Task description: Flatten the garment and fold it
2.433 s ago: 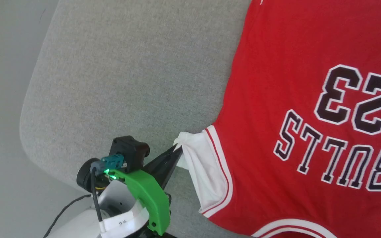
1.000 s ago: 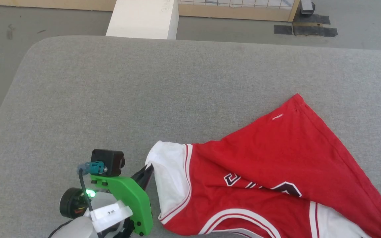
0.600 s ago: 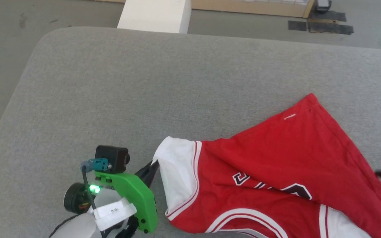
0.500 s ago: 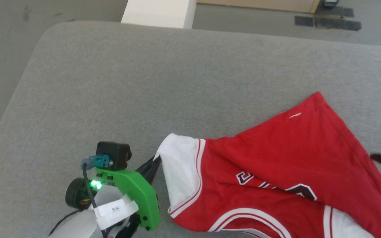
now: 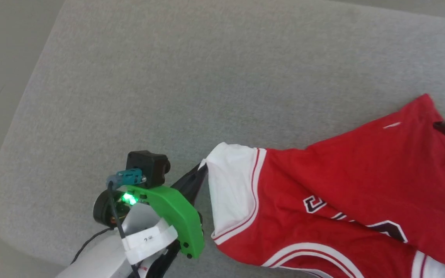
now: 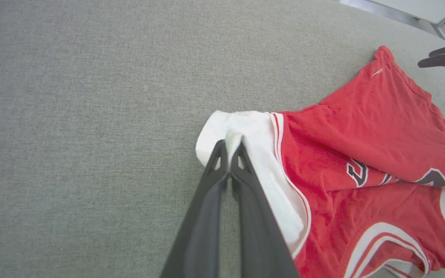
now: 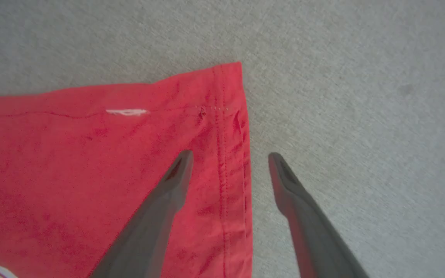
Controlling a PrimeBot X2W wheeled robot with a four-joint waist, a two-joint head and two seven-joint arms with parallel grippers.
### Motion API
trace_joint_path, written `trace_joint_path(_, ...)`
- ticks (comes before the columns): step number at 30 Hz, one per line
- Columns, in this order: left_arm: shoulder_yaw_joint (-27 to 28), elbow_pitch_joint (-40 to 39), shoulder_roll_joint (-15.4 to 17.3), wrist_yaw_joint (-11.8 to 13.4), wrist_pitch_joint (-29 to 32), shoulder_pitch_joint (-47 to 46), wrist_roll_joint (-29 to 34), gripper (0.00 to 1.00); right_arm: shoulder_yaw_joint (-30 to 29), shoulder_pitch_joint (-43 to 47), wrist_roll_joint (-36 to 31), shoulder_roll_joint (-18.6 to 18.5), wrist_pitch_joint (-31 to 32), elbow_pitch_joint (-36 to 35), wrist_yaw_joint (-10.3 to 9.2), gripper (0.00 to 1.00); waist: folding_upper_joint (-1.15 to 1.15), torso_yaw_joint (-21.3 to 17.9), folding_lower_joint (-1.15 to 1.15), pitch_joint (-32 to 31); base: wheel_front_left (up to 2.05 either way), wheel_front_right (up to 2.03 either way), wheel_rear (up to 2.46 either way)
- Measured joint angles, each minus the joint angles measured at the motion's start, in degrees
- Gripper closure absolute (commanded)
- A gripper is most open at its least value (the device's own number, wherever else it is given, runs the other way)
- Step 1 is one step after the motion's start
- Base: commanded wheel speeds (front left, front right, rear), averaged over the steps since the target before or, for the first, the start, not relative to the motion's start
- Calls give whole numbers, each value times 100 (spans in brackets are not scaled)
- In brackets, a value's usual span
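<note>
In the head view, the left gripper (image 5: 203, 167) is pinched tight on the edge of a white sleeve (image 5: 230, 185) of the garment (image 5: 361, 181). One garment lies on the grey padded surface (image 5: 160, 77), at its right and lower right. Its long axis runs slantwise, from the gripped sleeve at lower middle up to a hem corner at the right edge. The collar end points at the bottom edge. A fold hides part of the dark lettering. Two white sleeves show, the second at the lower right corner.

In the left wrist view, the two dark fingers (image 6: 211, 200) meet with a ridge of white sleeve cloth squeezed between their tips. The red body stretches away to the right, its hem corner at the upper right, near another pair of dark fingers.

In the right wrist view, the right gripper (image 7: 230, 155) stands wide apart and holds nothing. One finger is over the red cloth and the other over the grey surface, with the stitched hem edge between them. Whether either touches down I cannot tell. One small white mark (image 7: 126, 112) sits near the hem corner.
</note>
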Motion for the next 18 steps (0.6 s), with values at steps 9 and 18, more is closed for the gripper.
trace_joint_path(9, -45, 69, -121, -40, -102, -52, 42, 100, 426, -180, -89, -198, -110, 412, 0, 0, 0, 353, 0, 380, 0, 0, 0)
trace_joint_path(18, -65, 125, -133, -66, -140, -62, 47, 100, 770, -190, -29, -555, 9, 212, 1, 100, 0, 493, -1, 560, 0, 0, 0)
